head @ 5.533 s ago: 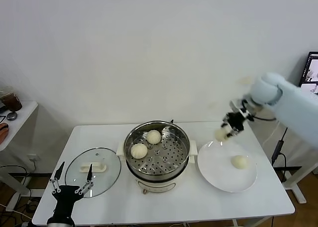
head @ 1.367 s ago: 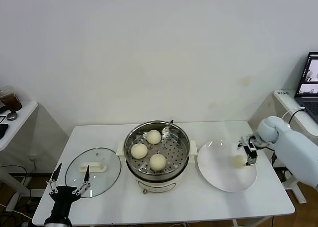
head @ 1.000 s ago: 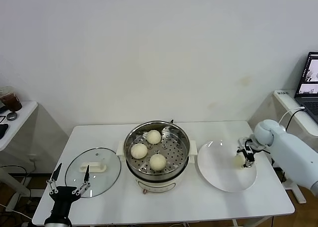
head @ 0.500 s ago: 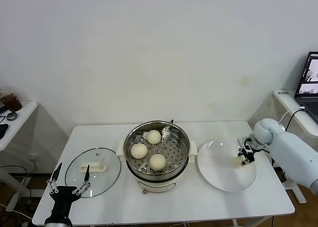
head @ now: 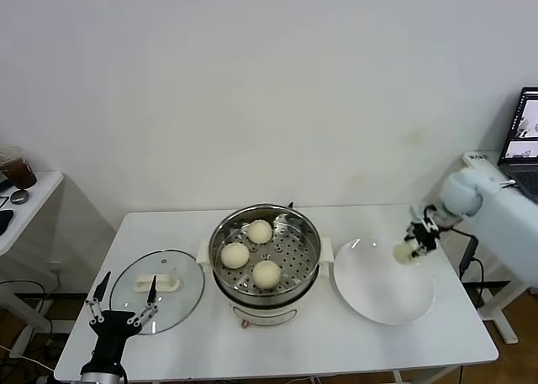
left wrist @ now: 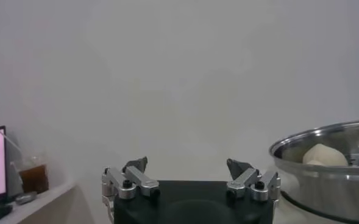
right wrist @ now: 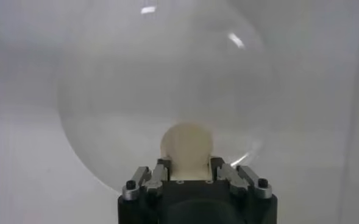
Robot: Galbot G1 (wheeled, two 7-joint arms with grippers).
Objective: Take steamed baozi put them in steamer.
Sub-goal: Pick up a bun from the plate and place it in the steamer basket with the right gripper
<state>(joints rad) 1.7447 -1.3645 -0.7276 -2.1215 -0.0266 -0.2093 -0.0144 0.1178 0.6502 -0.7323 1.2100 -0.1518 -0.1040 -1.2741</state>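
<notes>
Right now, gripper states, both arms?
Left gripper: open, empty, raised in front of the glass lid.
Right gripper: shut on a bun, above the plate.

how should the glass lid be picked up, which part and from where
Grip the glass lid by its white handle, coming straight down from above. The lid lies flat on the table, left of the steamer, dome up, so its thin rim sits against the tabletop and its smooth glass offers nothing to pinch. The raised bar handle at the centre stands proud, so fingers can close across its narrow width.
</notes>
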